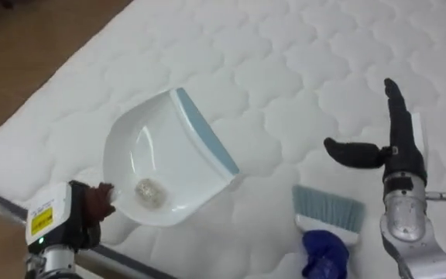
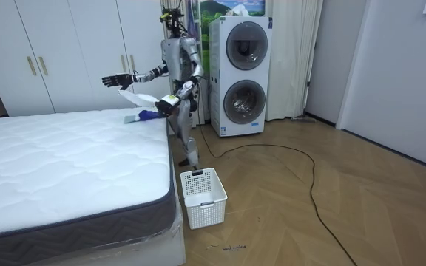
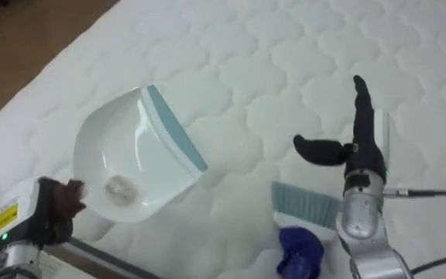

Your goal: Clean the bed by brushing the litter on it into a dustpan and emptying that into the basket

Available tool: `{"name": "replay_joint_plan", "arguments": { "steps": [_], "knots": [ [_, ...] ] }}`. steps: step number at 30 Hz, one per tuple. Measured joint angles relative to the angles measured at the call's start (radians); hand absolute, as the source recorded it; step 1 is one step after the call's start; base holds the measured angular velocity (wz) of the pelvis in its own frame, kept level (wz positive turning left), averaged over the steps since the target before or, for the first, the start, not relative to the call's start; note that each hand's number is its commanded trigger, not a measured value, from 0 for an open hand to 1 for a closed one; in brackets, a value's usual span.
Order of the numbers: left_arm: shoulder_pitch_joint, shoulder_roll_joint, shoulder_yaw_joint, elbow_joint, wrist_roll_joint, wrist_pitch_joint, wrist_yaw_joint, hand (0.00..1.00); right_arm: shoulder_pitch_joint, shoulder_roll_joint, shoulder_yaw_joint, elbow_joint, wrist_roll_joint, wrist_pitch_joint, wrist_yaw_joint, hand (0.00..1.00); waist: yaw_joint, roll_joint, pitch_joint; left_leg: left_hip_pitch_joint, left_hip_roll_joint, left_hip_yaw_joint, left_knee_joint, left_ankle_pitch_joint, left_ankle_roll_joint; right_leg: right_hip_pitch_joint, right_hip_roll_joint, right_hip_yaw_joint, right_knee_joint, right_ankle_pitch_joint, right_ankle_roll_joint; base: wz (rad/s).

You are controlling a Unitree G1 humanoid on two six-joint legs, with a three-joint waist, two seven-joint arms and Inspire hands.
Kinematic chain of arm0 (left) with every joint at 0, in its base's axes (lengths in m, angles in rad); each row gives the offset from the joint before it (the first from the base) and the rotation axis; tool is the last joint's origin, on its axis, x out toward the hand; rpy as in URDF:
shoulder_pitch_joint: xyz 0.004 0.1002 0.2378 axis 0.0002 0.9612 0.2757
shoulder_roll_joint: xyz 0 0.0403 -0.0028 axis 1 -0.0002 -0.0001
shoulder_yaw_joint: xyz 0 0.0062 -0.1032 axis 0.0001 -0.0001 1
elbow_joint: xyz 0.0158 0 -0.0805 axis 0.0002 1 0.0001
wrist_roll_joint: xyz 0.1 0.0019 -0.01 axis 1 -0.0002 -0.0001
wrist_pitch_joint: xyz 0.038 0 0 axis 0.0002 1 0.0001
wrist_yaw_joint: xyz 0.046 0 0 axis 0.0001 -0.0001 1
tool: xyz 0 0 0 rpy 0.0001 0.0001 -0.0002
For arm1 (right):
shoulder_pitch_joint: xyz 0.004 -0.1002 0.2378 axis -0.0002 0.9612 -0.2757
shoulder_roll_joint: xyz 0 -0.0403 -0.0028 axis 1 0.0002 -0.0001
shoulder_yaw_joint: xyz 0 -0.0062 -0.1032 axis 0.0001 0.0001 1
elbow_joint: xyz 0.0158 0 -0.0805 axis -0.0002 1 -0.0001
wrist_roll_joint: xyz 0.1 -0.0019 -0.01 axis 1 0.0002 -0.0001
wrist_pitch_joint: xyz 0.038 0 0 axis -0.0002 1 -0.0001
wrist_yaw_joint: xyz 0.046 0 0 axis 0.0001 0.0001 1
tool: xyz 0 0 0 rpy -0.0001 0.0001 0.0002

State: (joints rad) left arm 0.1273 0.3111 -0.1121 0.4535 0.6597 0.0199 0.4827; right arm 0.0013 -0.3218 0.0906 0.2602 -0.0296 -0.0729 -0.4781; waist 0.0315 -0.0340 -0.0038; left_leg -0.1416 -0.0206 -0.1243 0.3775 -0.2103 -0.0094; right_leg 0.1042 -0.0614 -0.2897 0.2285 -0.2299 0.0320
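Left robot hand clenched on dustpan, perhaps crumbs inside; right robot hand splayed

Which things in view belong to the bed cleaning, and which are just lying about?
Job: mattress; white dustpan with a scrap of debris in it, gripped by the left hand; brush lying on the mattress near the open right hand; white basket on the floor.
Lying about: stacked washing machines, wardrobe.
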Motion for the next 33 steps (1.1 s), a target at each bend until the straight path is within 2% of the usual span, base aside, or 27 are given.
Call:
{"name": "replay_joint_plan", "arguments": {
  "steps": [1, 3, 4, 6, 7, 9, 10, 11, 14, 15, 16, 17, 19, 21, 25, 26, 27, 28, 29, 30, 31, 32, 33],
  "knots": [
    [0.000, -0.003, 0.002, -0.007, 0.002, 0.000, -0.006, 1.00, 0.006, 0.000, -0.004, 0.000, -0.002, 0.000, 0.000, 0.00, -0.002, -0.001, 0.0002, -0.006, 0.003, 0.023, 0.005, 0.002, 0.003, 0.009, -0.001, -0.011, -0.002, -0.003, 0.000, 0.95],
    [0.000, -0.008, 0.006, -0.033, 0.003, 0.000, -0.028, 1.00, 0.011, 0.001, -0.011, -0.001, -0.001, 0.000, -0.003, 0.00, -0.003, -0.009, 0.0062, -0.039, 0.013, 0.112, 0.032, 0.010, 0.017, 0.032, -0.007, -0.046, -0.007, -0.025, 0.001, 0.91],
    [0.000, -0.010, 0.010, -0.039, 0.003, 0.000, -0.036, 1.00, 0.011, 0.001, -0.012, 0.000, -0.001, 0.000, -0.003, 0.00, -0.004, -0.012, 0.0088, -0.048, 0.014, 0.130, 0.039, 0.012, 0.021, 0.033, -0.009, -0.052, -0.007, -0.032, 0.000, 0.78],
    [-0.004, -0.021, 0.018, -0.043, 0.004, 0.001, -0.055, 1.00, 0.011, 0.002, -0.013, 0.000, -0.002, 0.002, -0.005, 0.00, 0.002, -0.011, 0.0110, -0.095, 0.019, 0.161, 0.072, 0.020, 0.032, 0.034, -0.008, -0.117, -0.004, -0.048, -0.004, 0.81],
    [-0.004, -0.023, 0.018, -0.043, 0.003, 0.001, -0.060, 1.00, 0.011, 0.002, -0.013, 0.000, -0.002, 0.004, -0.007, 0.00, -0.002, -0.011, 0.0115, -0.101, 0.023, 0.179, 0.075, 0.023, 0.037, 0.036, -0.009, -0.134, -0.005, -0.049, -0.005, 0.89],
    [-0.004, -0.025, 0.019, -0.043, -0.011, 0.001, -0.071, 1.00, 0.015, 0.002, -0.021, 0.000, 0.013, 0.008, -0.018, 0.00, -0.022, -0.013, 0.0156, -0.119, 0.068, 0.333, 0.092, 0.033, 0.069, 0.061, -0.015, -0.209, -0.010, -0.062, 0.001, 0.99],
    [-0.005, -0.026, 0.019, -0.042, -0.018, 0.002, -0.074, 1.00, 0.016, 0.002, -0.024, 0.000, 0.026, 0.008, -0.020, 0.00, -0.025, -0.013, 0.0162, -0.120, 0.071, 0.343, 0.097, 0.032, 0.074, 0.065, -0.014, -0.216, -0.008, -0.067, 0.003, 0.91],
    [-0.004, -0.029, 0.018, -0.041, -0.018, 0.003, -0.080, 1.00, 0.016, 0.001, -0.036, 0.000, 0.038, 0.008, -0.022, 0.00, -0.025, -0.009, 0.0185, -0.124, 0.060, 0.322, 0.105, 0.031, 0.078, 0.071, -0.007, -0.236, -0.010, -0.073, 0.009, 0.68],
    [-0.009, -0.028, 0.023, -0.043, -0.019, 0.003, -0.081, 1.00, 0.015, 0.001, -0.065, -0.001, 0.039, 0.008, -0.028, 0.00, -0.024, -0.001, 0.0192, -0.132, 0.011, 0.265, 0.082, 0.051, 0.091, 0.069, -0.011, -0.246, -0.010, -0.081, 0.011, 0.58],
    [-0.009, -0.028, 0.030, -0.044, -0.023, 0.003, -0.081, 1.00, 0.019, 0.001, -0.067, -0.001, 0.038, 0.008, -0.032, 0.00, -0.024, -0.001, 0.0182, -0.129, -0.007, 0.255, 0.062, 0.065, 0.096, 0.068, -0.017, -0.248, -0.010, -0.082, 0.012, 0.50],
    [-0.010, -0.028, 0.033, -0.044, -0.027, 0.003, -0.081, 1.00, 0.021, 0.001, -0.067, -0.003, 0.039, 0.008, -0.034, 0.00, -0.021, -0.002, 0.0178, -0.127, -0.013, 0.254, 0.052, 0.071, 0.099, 0.068, -0.021, -0.253, -0.008, -0.083, 0.014, 0.38],
    [-0.012, -0.028, 0.036, -0.044, -0.041, 0.003, -0.081, 1.00, 0.024, 0.000, -0.067, -0.005, 0.038, 0.009, -0.035, 0.00, -0.005, 0.000, 0.0148, -0.126, -0.025, 0.253, 0.036, 0.081, 0.104, 0.064, -0.028, -0.261, -0.006, -0.083, 0.016, 0.21],
    [-0.017, -0.028, 0.045, -0.051, -0.040, 0.004, -0.081, 1.00, 0.024, 0.001, -0.065, -0.005, 0.037, 0.013, -0.039, 0.00, 0.008, 0.000, 0.0127, -0.126, -0.034, 0.251, 0.029, 0.089, 0.107, 0.057, -0.037, -0.270, 0.017, -0.080, 0.020, 0.19],
    [-0.019, -0.030, 0.052, -0.064, -0.037, 0.004, -0.081, 1.00, 0.023, 0.002, -0.063, -0.004, 0.037, 0.042, -0.047, 0.00, 0.024, 0.005, 0.0093, -0.124, -0.040, 0.231, 0.032, 0.087, 0.111, 0.051, -0.052, -0.292, 0.088, -0.080, 0.020, 0.28],
    [-0.019, -0.031, 0.053, -0.088, -0.036, 0.002, -0.081, 1.00, 0.009, 0.002, -0.060, 0.003, 0.038, 0.044, -0.076, 0.00, 0.059, 0.011, 0.0062, -0.125, -0.048, 0.204, 0.036, 0.078, 0.126, -0.001, -0.092, -0.287, 0.226, -0.080, 0.020, 0.08],
    [-0.018, -0.031, 0.053, -0.093, -0.035, -0.001, -0.081, 1.00, 0.009, 0.003, -0.055, 0.006, 0.037, 0.044, -0.089, 0.00, 0.062, 0.011, 0.0067, -0.120, -0.067, 0.162, 0.037, 0.079, 0.145, -0.023, -0.104, -0.267, 0.279, -0.077, 0.017, 0.07],
    [-0.018, -0.030, 0.053, -0.093, -0.033, -0.002, -0.079, 1.00, 0.008, 0.005, -0.045, 0.014, 0.032, 0.043, -0.100, 0.00, 0.061, 0.014, 0.0104, -0.108, -0.094, 0.094, 0.034, 0.087, 0.158, -0.047, -0.087, -0.193, 0.313, -0.085, 0.001, 0.09],
    [-0.015, -0.031, 0.058, -0.092, -0.031, -0.002, -0.079, 1.00, 0.008, 0.009, -0.037, 0.023, 0.022, 0.041, -0.103, 0.00, 0.059, 0.018, 0.0123, -0.100, -0.105, 0.055, 0.029, 0.091, 0.160, -0.057, -0.064, -0.152, 0.316, -0.094, -0.014, 0.16],
    [-0.005, -0.030, 0.067, -0.091, -0.023, -0.002, -0.079, 1.00, 0.019, 0.023, -0.028, 0.046, -0.002, 0.042, -0.107, 0.00, 0.050, 0.027, 0.0154, -0.069, -0.131, -0.048, -0.017, 0.111, 0.139, -0.074, -0.011, -0.108, 0.299, -0.105, -0.037, 0.38],
    [0.006, -0.029, 0.081, -0.079, -0.019, -0.002, -0.078, 1.00, 0.041, 0.042, -0.014, 0.056, -0.006, 0.050, -0.112, 0.00, 0.022, 0.013, 0.0052, -0.006, -0.174, -0.211, -0.152, 0.175, 0.035, -0.093, 0.029, -0.062, 0.223, -0.096, -0.055, 0.69],
    [0.009, -0.027, 0.098, -0.077, -0.021, -0.003, -0.078, 1.00, 0.041, 0.053, -0.008, 0.052, -0.008, 0.053, -0.113, 0.00, -0.028, -0.015, -0.0057, 0.006, -0.180, -0.203, -0.155, 0.176, 0.029, -0.102, 0.030, -0.062, 0.176, -0.089, -0.056, 1.33],
    [-0.015, -0.019, 0.118, -0.068, -0.039, -0.011, -0.076, 1.00, 0.024, 0.051, -0.005, 0.031, -0.013, 0.052, -0.130, 0.00, -0.082, -0.018, 0.0182, -0.062, -0.082, 0.026, 0.081, 0.074, 0.069, -0.132, 0.019, -0.052, 0.196, -0.092, -0.018, 1.11],
    [-0.047, -0.016, 0.106, -0.044, -0.054, -0.028, -0.074, 1.00, 0.008, 0.032, -0.012, 0.027, -0.011, 0.062, -0.158, 0.00, -0.066, 0.016, 0.0302, -0.110, -0.044, 0.031, 0.220, -0.093, 0.114, -0.192, 0.003, -0.009, 0.307, -0.120, 0.021, 0.73]
  ]
}}
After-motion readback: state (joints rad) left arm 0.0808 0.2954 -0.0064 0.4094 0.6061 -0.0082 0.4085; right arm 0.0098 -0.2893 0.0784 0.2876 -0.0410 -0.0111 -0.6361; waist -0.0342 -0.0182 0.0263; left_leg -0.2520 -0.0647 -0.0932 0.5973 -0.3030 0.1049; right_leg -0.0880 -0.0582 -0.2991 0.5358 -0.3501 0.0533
